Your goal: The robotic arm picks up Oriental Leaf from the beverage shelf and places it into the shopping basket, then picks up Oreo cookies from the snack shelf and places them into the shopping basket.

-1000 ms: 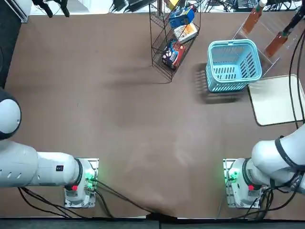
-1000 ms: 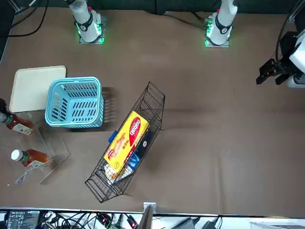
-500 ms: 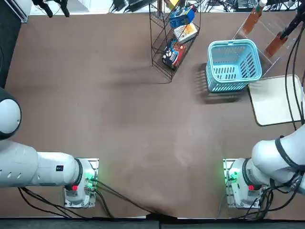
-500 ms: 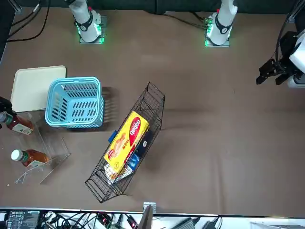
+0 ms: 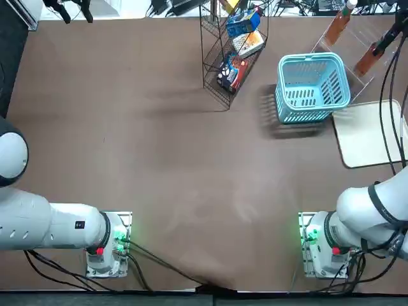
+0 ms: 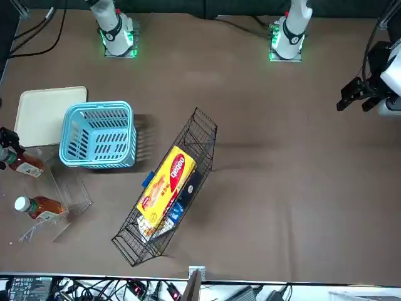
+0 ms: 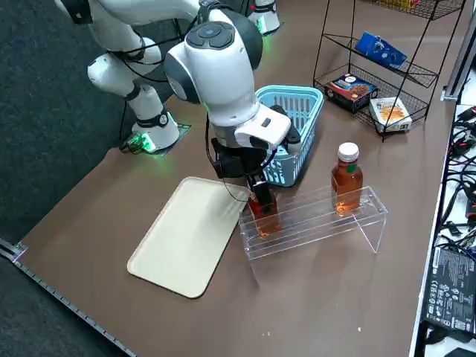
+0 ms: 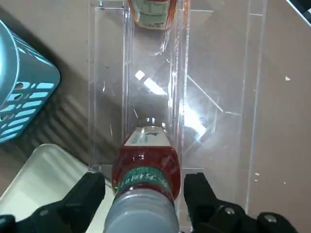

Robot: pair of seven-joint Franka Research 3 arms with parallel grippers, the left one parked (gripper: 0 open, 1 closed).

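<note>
"Where's the right claw (image 8: 146, 188) now?"
"Right over the clear acrylic rack (image 7: 301, 229), its two fingers apart, one on each side of the nearer tea bottle (image 8: 147, 167)!"
"And the other bottle (image 7: 346, 180)?"
"Standing on the same rack, white cap showing, well apart from the claw."
"What about the turquoise basket (image 5: 312, 89)?"
"On the surface (image 5: 166, 159), near the rack, beside the pale board (image 5: 370, 135). And the blue Oreo pack (image 7: 381, 50) sits in the black wire rack (image 7: 427, 78)!"

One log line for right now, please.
right gripper: open, astride near tea bottle | bottle: on clear rack | basket: beside rack, no items visible inside
</note>
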